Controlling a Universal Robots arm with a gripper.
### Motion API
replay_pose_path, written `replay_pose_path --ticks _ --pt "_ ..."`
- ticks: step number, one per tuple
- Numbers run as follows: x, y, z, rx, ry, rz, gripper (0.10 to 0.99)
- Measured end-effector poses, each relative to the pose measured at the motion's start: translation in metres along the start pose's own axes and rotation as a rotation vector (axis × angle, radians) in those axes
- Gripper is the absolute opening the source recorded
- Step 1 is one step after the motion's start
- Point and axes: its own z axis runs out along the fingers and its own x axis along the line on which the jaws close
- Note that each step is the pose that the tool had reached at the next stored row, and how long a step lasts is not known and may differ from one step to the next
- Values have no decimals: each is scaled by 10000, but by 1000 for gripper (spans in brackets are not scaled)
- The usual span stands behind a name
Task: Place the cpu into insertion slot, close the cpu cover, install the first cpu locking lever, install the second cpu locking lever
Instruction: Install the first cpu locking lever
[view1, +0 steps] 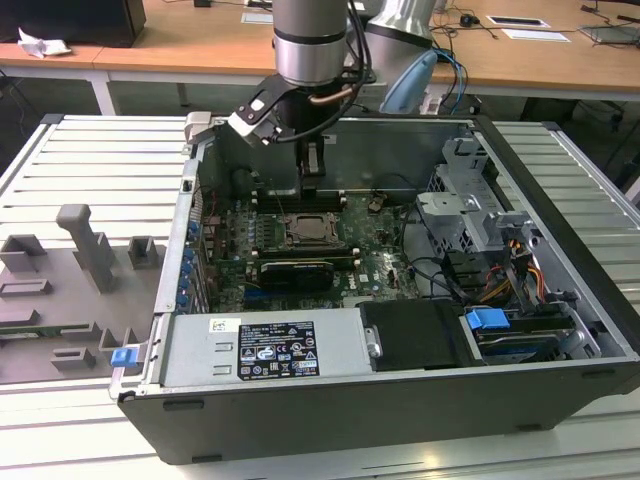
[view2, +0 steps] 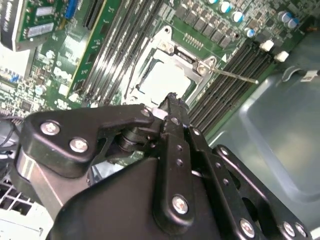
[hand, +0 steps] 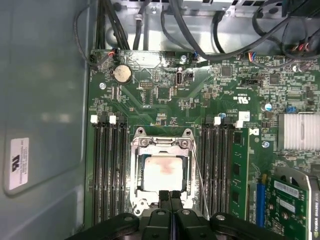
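Observation:
The cpu (hand: 161, 172) lies flat in the insertion slot (view1: 307, 231) on the green motherboard, its pale face showing in both wrist views (view2: 161, 81). The silvery cpu cover (hand: 136, 170) lies down around it as a frame. A thin metal locking lever (hand: 200, 180) runs beside the socket and sticks out at an angle over the memory slots (view2: 232, 75). My gripper (hand: 170, 194) hangs just above the socket's edge, fingers pressed together with nothing between them. In the exterior view the gripper (view1: 308, 188) points straight down inside the open case.
Black memory slots (hand: 107, 170) flank the socket on both sides. An expansion card (view1: 295, 272) lies in front of it, then the power supply (view1: 265, 348). Drive cage (view1: 470, 215) and cables fill the exterior view's right. A grey fixture plate (view1: 70, 290) sits outside the case.

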Motion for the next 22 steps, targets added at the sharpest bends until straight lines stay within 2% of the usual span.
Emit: replay_pose_path --ticks 2,5,10,15,16,22 --pt "0 1 -13 -1 0 -25 106" --pt "0 0 -14 -5 20 -612 106" --pt "0 0 -10 -16 84 -2162 106" --pt "0 -2 -6 -23 131 -3286 106" --pt "0 -3 -3 -27 150 -3752 106" --pt "0 -2 -1 -38 212 -5377 106"
